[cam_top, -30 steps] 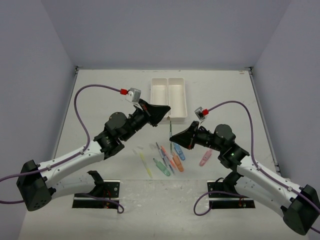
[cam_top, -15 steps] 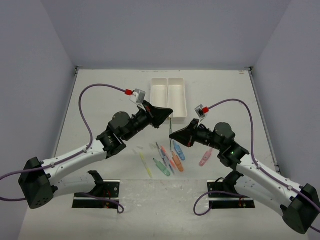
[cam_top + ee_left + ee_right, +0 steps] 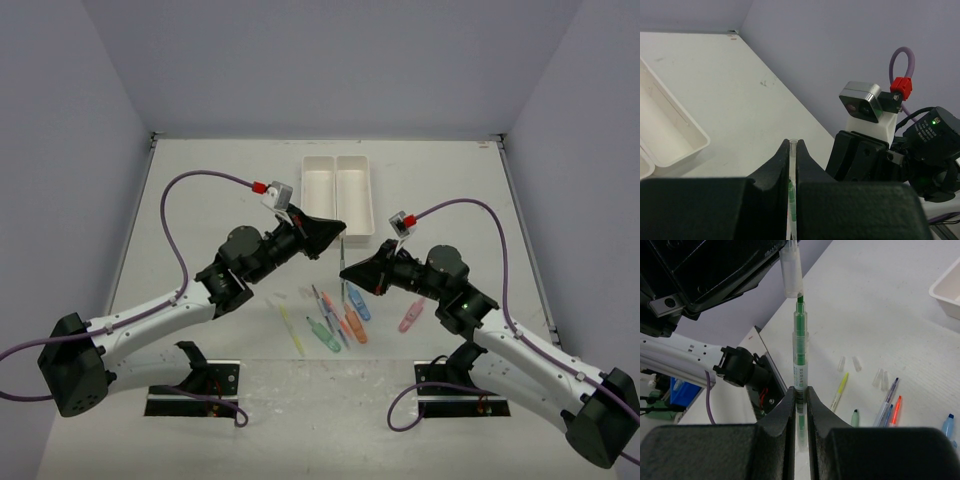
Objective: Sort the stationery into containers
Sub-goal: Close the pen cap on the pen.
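Stationery lies mostly in a loose cluster on the table (image 3: 200,200) at the near middle, between the two arm bases: a yellow pen (image 3: 291,328), a green chunky piece (image 3: 323,335), an orange piece (image 3: 350,322) and a blue piece (image 3: 357,301) close together, with a pink piece (image 3: 411,318) a little apart to the right. One green pen (image 3: 799,355) is off the table, held upright in the air between the cluster and the white tray (image 3: 337,190), which sits farther back with its two long compartments side by side. The right claw (image 3: 799,392) is clenched on the pen's barrel, around the middle of its length. The left claw (image 3: 793,150) meets it from above and is pinched tight on the clear cap (image 3: 791,272) at the pen's top (a short stretch of green shows just under the cap, so it sits partly drawn off). A few loose clear caps (image 3: 849,363) lie on the table near the yellow pen.
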`<state>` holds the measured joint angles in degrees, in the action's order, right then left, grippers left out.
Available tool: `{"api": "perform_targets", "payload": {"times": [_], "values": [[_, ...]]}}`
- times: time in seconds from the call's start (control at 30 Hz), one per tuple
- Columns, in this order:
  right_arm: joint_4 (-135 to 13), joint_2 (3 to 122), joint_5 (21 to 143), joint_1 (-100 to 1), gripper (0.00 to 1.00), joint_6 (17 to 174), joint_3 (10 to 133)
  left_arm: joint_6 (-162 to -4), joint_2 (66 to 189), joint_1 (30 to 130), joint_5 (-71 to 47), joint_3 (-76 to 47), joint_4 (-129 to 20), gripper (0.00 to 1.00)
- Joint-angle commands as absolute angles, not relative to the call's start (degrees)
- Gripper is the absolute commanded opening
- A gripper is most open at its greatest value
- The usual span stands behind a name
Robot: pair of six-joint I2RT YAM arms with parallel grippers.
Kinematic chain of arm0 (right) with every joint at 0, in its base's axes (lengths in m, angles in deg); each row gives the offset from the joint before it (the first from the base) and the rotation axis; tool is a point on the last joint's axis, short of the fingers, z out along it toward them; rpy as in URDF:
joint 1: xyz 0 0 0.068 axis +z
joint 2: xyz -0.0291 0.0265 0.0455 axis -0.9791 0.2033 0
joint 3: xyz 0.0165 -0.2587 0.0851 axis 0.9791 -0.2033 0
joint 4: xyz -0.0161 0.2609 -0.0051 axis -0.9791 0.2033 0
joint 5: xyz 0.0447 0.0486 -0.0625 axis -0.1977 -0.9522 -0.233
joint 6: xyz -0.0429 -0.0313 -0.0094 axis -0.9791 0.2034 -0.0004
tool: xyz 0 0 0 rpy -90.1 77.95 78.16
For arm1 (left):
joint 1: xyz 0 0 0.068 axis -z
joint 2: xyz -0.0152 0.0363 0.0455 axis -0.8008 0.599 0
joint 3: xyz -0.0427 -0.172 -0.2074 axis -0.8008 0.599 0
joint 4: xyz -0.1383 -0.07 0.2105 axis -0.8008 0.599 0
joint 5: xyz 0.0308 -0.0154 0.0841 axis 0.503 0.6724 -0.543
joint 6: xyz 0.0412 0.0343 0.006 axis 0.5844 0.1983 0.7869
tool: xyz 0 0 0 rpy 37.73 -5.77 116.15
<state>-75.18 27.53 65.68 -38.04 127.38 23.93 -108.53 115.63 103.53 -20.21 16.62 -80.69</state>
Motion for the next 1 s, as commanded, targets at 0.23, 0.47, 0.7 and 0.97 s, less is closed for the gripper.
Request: {"api": "perform_targets", "payload": {"times": [0.23, 0.47, 0.7, 0.97], "values": [[-75.06, 24.57, 65.67, -37.75, 0.0, 125.93, 26.48, -108.32, 116.04, 103.69, -22.2, 16.86, -83.39, 0.0], [-73.52, 24.48, 65.57, -37.75, 0.0, 125.6, 26.86, -108.76, 115.77, 103.65, -23.05, 16.83, -82.69, 0.0], [-72.87, 24.81, 68.7, -37.75, 0.0, 125.65, 27.87, -110.36, 115.6, 103.65, -20.7, 17.72, -83.63, 0.0], [-72.61, 27.31, 67.46, -37.75, 0.0, 125.16, 30.31, -110.95, 114.57, 103.71, -20.73, 18.62, -84.01, 0.0]]}}
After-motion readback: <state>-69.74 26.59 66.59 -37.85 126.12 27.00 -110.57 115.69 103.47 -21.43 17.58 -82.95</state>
